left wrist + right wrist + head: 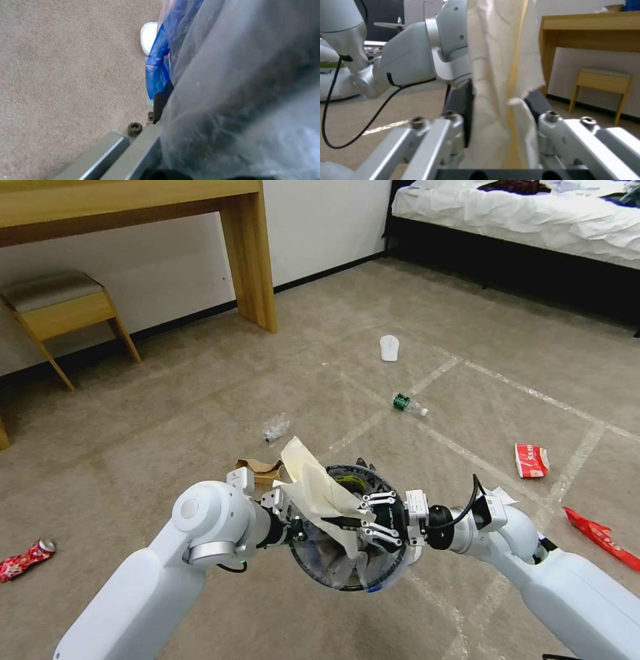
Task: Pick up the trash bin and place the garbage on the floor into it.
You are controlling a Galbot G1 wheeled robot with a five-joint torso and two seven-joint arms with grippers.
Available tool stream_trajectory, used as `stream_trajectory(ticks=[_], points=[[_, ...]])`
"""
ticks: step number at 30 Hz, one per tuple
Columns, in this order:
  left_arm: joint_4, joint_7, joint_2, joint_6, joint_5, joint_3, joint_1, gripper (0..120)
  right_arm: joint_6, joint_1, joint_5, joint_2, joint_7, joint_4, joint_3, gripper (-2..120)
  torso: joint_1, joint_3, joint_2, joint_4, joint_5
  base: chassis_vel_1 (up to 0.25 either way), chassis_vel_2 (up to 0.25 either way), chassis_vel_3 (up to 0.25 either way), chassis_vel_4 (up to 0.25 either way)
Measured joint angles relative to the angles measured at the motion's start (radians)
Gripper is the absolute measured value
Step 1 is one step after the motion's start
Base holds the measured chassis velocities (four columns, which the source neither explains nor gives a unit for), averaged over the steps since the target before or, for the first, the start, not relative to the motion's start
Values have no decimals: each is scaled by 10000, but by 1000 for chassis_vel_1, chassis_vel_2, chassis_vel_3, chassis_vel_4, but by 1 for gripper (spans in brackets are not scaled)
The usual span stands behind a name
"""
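Head view: the trash bin [347, 573] is held above the floor [167, 447] at its rim by the left gripper [293, 520], jaws closed on it | right gripper [357, 523] is poised over the bin mouth, a cream paper sheet [310, 483] being let go | Left wrist view: the clear liner is pressed close | Right wrist view: the sheet is loose between the parting jaws.

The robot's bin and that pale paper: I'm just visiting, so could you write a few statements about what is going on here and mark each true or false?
1. The right gripper is letting go of a pale sheet of paper over the trash bin. True.
2. The trash bin stands on the floor. False: the left gripper holds it up at its rim.
3. A white slipper lies on the floor beyond the bin. True.
4. All the garbage is already in the bin. False: a plastic bottle and a red wrapper lie on the floor.
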Motion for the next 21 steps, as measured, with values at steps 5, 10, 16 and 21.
stream_trajectory(ticks=[5, 10, 16, 21], points=[[36, 77, -13, 0, 137, 22, 129, 0, -98, -13, 11, -9, 32, 83, 30, 59, 0, 0, 0, 1, 0, 0, 0, 0, 0], [53, 106, -21, 0, 146, -14, 76, 0, -145, -65, 11, -93, 14, 105, 122, 77, 0, 0, 0, -1, 0, 0, 0, 0, 0], [91, 141, -19, 0, 169, -46, 40, 0, -151, -165, 1, -115, -9, 154, 222, 95, 0, 0, 0, 0, 1, 0, 0, 0, 0], [112, 159, -20, 0, 242, -70, 89, 0, -156, -231, 13, -181, -66, 233, 335, 100, 0, 0, 1, 0, 0, 0, 0, 0, 0]])
